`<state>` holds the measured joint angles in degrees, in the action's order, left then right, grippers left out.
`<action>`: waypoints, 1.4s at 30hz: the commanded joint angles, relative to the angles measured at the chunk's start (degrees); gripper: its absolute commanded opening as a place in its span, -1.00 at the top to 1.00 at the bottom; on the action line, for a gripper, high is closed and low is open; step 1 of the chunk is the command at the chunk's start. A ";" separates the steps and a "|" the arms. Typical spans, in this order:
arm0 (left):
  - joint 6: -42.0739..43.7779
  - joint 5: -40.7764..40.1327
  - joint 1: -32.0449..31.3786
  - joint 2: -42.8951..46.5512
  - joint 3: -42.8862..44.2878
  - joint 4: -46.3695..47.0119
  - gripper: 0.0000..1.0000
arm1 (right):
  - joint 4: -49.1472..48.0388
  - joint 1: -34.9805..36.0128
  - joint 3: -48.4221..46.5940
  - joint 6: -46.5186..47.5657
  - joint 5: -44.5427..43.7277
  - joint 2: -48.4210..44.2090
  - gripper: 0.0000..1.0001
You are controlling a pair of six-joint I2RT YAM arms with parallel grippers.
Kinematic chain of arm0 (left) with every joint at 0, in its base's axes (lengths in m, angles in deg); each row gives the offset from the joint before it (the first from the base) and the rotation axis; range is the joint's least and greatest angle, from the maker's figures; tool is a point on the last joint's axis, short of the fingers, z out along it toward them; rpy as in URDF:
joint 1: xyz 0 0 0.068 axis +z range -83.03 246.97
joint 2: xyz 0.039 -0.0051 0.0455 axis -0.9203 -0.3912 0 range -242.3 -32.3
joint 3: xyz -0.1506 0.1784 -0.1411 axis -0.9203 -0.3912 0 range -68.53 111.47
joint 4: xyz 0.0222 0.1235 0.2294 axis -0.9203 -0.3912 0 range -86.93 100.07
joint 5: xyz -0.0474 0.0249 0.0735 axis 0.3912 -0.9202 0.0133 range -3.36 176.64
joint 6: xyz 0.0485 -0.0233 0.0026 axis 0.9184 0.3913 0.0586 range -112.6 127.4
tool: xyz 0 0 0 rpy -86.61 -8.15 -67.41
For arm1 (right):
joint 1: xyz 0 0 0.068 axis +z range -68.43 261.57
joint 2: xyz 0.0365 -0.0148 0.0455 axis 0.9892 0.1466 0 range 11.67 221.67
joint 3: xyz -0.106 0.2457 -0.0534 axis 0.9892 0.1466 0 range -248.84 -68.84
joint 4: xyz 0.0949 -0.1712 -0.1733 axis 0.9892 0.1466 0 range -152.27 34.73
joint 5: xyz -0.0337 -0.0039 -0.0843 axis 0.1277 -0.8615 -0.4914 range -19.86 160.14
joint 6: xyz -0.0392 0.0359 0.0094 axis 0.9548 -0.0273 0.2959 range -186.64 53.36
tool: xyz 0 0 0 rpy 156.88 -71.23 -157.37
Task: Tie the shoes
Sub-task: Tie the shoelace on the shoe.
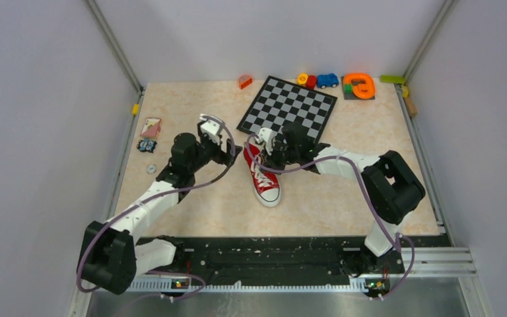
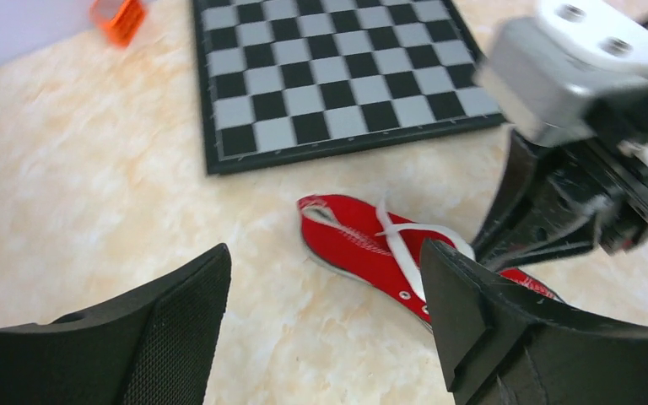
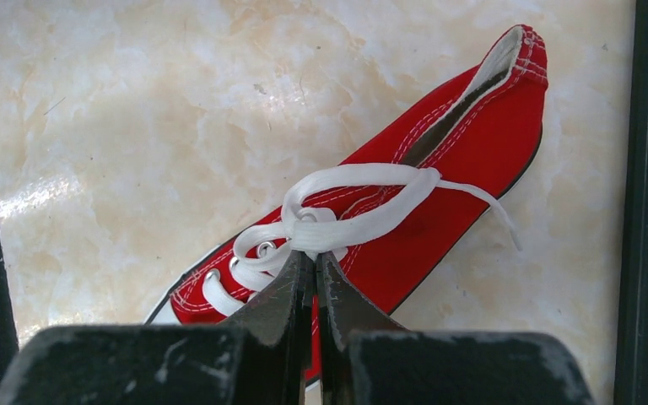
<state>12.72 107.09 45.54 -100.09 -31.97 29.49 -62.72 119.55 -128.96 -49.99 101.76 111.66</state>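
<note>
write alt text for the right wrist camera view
The right tool, black fingers nearly closed, pinches the white laces of a red sneaker near its eyelets. The sneaker lies on a marbled beige table, heel toward the upper right.

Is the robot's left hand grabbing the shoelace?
No, the left gripper is wide open and holds nothing, while the white lace lies on the red shoe beyond it.
</note>
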 commanded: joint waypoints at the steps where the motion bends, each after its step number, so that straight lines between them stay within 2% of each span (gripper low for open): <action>1: -17.23 -9.77 3.30 5.62 2.20 -9.58 -0.72 | -1.20 -0.78 -2.37 -0.96 1.82 0.76 1.00; 2: -19.50 -9.62 3.70 6.61 1.81 -11.05 -0.73 | -1.12 -0.80 -2.33 -1.00 1.91 0.74 1.00; 4: -29.60 -15.24 3.84 8.08 0.22 -13.09 -0.75 | -1.19 -0.89 -2.16 -1.07 2.04 0.59 1.00; 6: -39.27 -17.75 3.94 8.70 -0.30 -18.94 -0.92 | -1.38 -0.89 -2.08 -1.21 2.05 0.50 1.00; 8: -40.55 -9.13 3.98 8.19 -1.99 -17.67 -0.71 | -1.56 -0.90 -2.05 -1.58 2.26 0.61 1.00; 9: -42.30 -4.32 3.85 7.36 -3.31 -15.02 -0.53 | -1.77 -0.96 -2.05 -1.80 2.37 0.71 1.00; 10: -44.63 0.10 3.70 6.34 -4.91 -11.19 -0.19 | -1.87 -0.97 -2.15 -2.09 2.47 0.88 1.00; 12: -48.91 5.20 2.10 3.92 -7.71 -4.30 0.04 | -1.55 -0.97 -2.27 -2.28 2.37 1.08 1.00; 16: -49.22 2.42 -3.25 0.30 -8.89 -0.54 0.04 | -1.49 -1.21 -2.13 -2.38 2.37 0.88 1.00; 18: -50.38 2.03 -4.51 -1.46 -8.72 1.01 -0.01 | -1.60 -1.24 -2.03 -2.41 2.52 0.81 1.00; 23: -54.73 0.97 -6.29 -5.82 -8.21 4.53 0.03 | -1.68 -1.24 -1.88 -2.49 2.71 0.59 1.00; 27: -55.96 -0.82 -7.25 -8.78 -6.83 3.87 0.18 | -1.80 -1.24 -1.86 -2.50 2.83 0.61 1.00; 37: -55.64 -3.20 -8.62 -13.75 -2.51 1.88 0.14 | -1.85 -1.24 -1.93 -2.49 3.40 0.59 1.00; 42: -54.13 -5.58 -9.80 -15.37 -0.31 -1.36 0.25 | -1.85 -1.24 -1.88 -2.49 3.54 0.71 1.00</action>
<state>-42.44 104.47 36.95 -114.48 -35.45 29.53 -63.00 118.80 -128.96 -51.94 103.64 112.36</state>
